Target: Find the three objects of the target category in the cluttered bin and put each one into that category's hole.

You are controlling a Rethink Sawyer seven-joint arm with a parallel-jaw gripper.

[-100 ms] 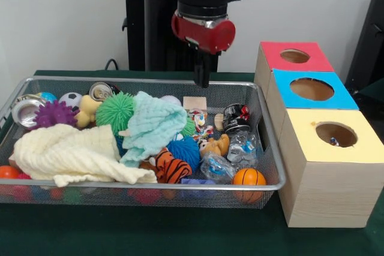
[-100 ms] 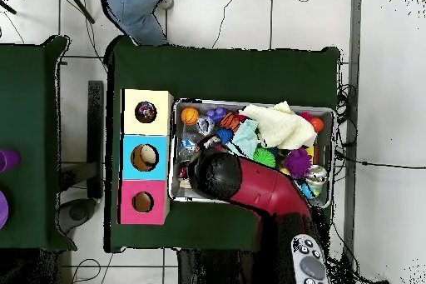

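The table (image 1: pixel 36 238) carries a wire bin (image 1: pixel 273 148) full of clutter, with three boxes beside it: yellow (image 1: pixel 336 166), blue (image 1: pixel 282 97) and red (image 1: pixel 270 55), each with a round hole on top. Something small already lies inside the yellow box's hole.

The arm (image 1: pixel 204 4) hangs over the bin's far side, its gripper (image 1: pixel 202 76) just above the clutter near a small wooden block (image 1: pixel 194 102). The fingers look drawn together into one narrow dark stem, holding nothing.

Which category is wanted is not shown. In the bin, the cream cloth (image 1: pixel 66 154) and mint cloth (image 1: pixel 153 124) are soft and limp; they are best pinched at a raised fold and will likely trail. The spiky balls, green (image 1: pixel 114 112), purple (image 1: pixel 55 114) and blue (image 1: pixel 184 150), look squashy and light, easy to grip across the middle. The cans (image 1: pixel 101 91) are stiff and smooth, so likely slippery. The little basketball (image 1: pixel 249 177) sits in the near corner by the yellow box, and may roll.
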